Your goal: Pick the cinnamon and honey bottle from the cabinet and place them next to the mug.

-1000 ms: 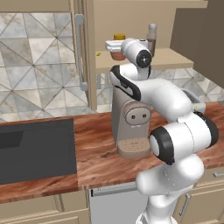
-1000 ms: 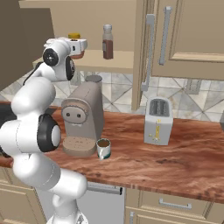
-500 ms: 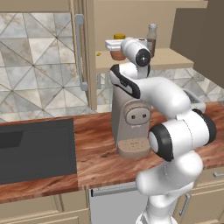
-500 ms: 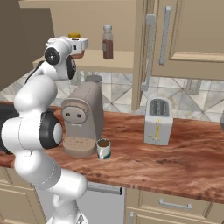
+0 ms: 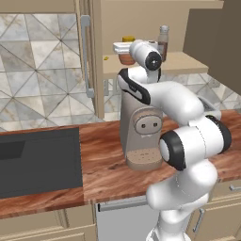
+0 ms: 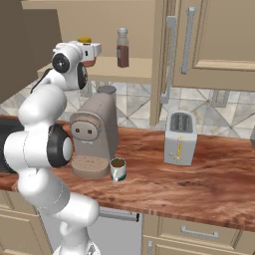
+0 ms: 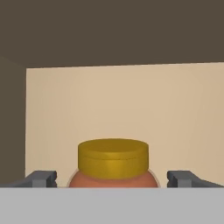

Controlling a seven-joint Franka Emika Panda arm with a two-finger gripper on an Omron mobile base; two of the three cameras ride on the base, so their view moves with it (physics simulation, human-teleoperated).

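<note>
Up on the cabinet shelf, the open pincer has edged closer around the honey bottle (fingertips now either side), so the grasp looks imminent, with the cinnamon beside it and the mug waiting on the counter.

There is one honey bottle and one cinnamon shaker, both on the shelf of the one open cabinet. On the counter I count one mug, one beige coffee machine and one toaster. There is also one dark sink, and one gripper with two fingertips.
</note>
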